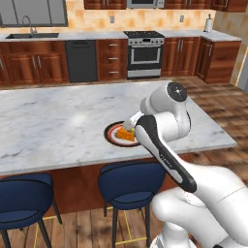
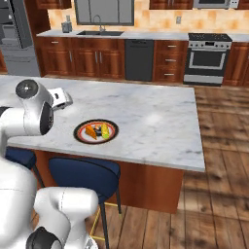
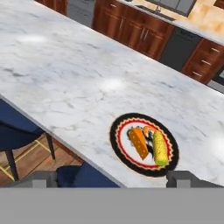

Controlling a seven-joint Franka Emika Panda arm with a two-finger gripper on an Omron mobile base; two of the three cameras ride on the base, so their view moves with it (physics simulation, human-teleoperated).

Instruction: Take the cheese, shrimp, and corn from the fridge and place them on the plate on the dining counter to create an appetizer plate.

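- Plate (image 3: 144,144) on marble desk (image 3: 65,83) near its stool-side edge; cheese (image 3: 138,142), shrimp (image 3: 147,130), corn (image 3: 160,148) lie on it side by side.
- Claw (image 3: 111,177) wide open, empty, above desk edge.
- Blue stools (image 1: 130,181) below; robot arm (image 1: 164,145) blocks part of plate in left base view.

Black-and-red rimmed plate (image 3: 124,154), orange cheese (image 3: 138,142), yellow corn (image 3: 159,148), white-grey marbled dining counter (image 3: 65,83), blue stools (image 1: 128,181).

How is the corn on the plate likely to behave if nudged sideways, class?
The corn looks like a rounded cob, so it would probably roll. It lies beside the cheese, which may block rolling that way. The plate looks flat, so its rim likely offers little stop.
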